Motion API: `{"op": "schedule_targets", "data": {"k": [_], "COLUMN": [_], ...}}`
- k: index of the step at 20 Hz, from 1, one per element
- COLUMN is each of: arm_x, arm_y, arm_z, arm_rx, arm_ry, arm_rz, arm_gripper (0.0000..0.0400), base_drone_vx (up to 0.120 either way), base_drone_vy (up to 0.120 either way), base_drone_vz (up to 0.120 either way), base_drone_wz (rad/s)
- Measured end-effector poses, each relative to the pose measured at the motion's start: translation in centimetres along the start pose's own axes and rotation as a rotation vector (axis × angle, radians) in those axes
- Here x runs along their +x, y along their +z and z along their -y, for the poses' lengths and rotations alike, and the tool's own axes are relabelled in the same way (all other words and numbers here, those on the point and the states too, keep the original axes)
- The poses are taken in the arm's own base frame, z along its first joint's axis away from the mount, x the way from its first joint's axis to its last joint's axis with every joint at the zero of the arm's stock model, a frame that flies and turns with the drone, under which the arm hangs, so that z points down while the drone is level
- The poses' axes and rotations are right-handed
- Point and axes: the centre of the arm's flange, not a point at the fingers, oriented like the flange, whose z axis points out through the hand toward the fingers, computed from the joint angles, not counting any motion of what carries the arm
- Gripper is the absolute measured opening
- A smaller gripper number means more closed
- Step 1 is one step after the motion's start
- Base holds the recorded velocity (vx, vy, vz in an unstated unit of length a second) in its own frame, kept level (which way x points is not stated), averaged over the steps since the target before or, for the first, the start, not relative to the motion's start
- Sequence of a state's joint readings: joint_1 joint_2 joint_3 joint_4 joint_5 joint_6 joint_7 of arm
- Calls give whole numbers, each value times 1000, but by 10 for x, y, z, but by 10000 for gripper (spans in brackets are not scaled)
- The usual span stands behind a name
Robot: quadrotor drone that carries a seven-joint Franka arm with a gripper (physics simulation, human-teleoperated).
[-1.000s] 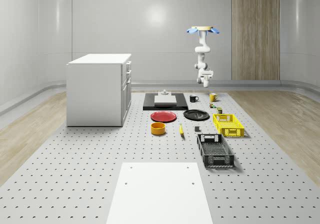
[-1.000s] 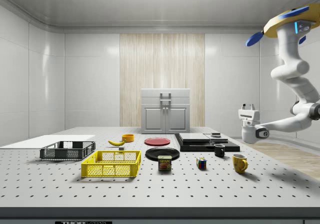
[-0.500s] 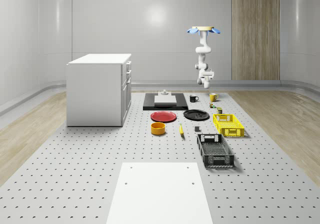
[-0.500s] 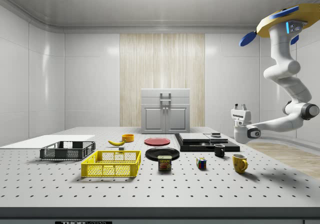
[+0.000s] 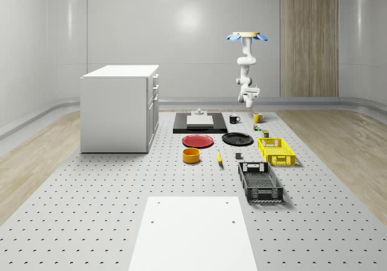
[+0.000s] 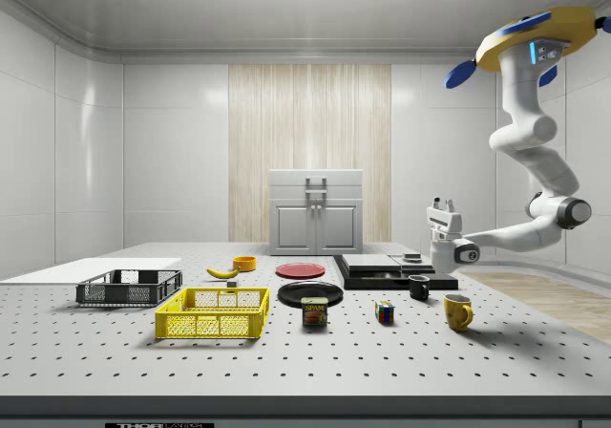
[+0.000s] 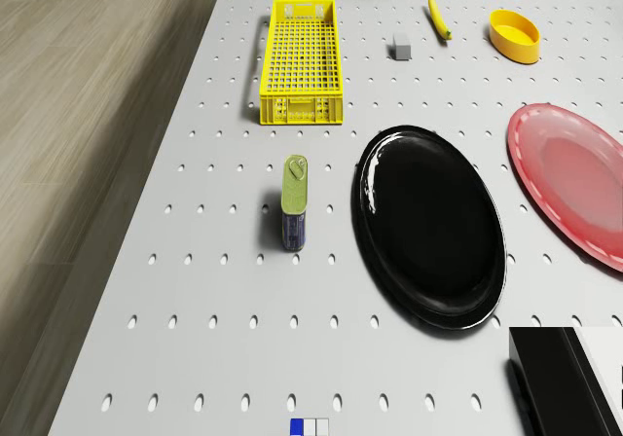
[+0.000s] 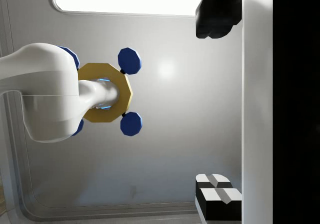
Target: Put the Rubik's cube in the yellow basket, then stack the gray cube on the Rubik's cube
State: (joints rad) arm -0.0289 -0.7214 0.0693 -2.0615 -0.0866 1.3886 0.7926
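Note:
The Rubik's cube [image 6: 384,311] sits on the table between a Spam can and a yellow mug; one edge of the Rubik's cube [image 7: 309,426] shows in the drone view. The yellow basket [image 6: 213,313] stands empty toward the side view's left, also as the yellow basket [image 7: 302,61] and the yellow basket [image 5: 276,150]. The small gray cube [image 7: 400,48] lies beside it on the table. The drone [image 6: 535,41] hovers high over the table's far end. My gripper [image 6: 443,203] is open, points upward, and hangs above the black mug, holding nothing. The wrist view shows both fingers [image 8: 217,199] far apart.
A Spam can [image 7: 295,202], black plate [image 7: 431,227], red plate [image 7: 574,183], banana [image 7: 439,18] and yellow bowl [image 7: 514,35] lie on the table. A yellow mug [image 6: 457,310] and black mug [image 6: 418,288] stand near the Rubik's cube. A black basket [image 5: 260,182] and white cabinet [image 5: 120,106] stand further off.
The drone, arm and gripper have shifted toward the side view's left, from beyond the yellow mug to above the black mug. The objects on the table have not moved.

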Motion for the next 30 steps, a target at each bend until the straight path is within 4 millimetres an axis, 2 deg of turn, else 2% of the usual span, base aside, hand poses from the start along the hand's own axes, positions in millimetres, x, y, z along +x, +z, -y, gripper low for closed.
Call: {"op": "schedule_targets", "data": {"k": [6,10,13,16,19,22,26,30], "arm_x": [-16,-37,-58,-71,-67,-52,-34,-23], "arm_y": [3,15,41,87,136,169,189,196], "arm_z": [15,36,55,68,63,47,28,17], "arm_rx": [-156,-385,-658,-1010,-1369,-1656,-1893,-2014], "arm_ry": [-4,-10,-18,-27,-35,-42,-52,-61], "arm_rz": [-162,-393,-667,-1017,-1373,-1656,-1891,-2012], "arm_gripper": [400,400,400,400,400,400,400,400], "base_drone_vx": [93,0,0,27,120,120,120,120], "base_drone_vy": [0,0,0,0,0,0,0,0], "base_drone_vz": [-60,-120,-120,-120,-120,-120,-120,-120], "base_drone_wz": [0,0,0,0,0,0,0,0]}}
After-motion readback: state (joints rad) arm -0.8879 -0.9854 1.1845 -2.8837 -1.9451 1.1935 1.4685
